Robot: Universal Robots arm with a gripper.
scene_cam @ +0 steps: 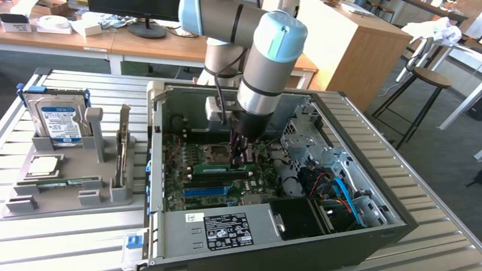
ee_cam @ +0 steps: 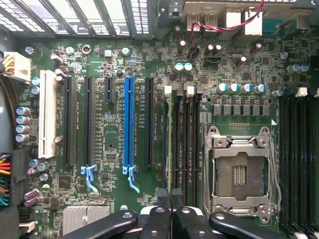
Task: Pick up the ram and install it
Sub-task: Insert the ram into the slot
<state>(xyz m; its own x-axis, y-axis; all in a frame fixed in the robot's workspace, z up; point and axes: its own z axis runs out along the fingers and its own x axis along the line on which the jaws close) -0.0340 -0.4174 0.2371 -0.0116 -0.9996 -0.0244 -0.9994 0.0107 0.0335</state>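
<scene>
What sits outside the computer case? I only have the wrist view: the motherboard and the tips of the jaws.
Observer: A grey fixture sits beside the case, on the exterior view's left. A hard drive stands in it.
Reviewer: Anything else in that fixture?
Observer: An expansion card stands upright on its edge, on the side nearest the case.
Reviewer: How does the ram look from there?
Observer: The ram shows side-on as a green stick, gripped by its top edge in the shut jaws. It is low over the board, between the CPU socket and the blue slot.
</scene>
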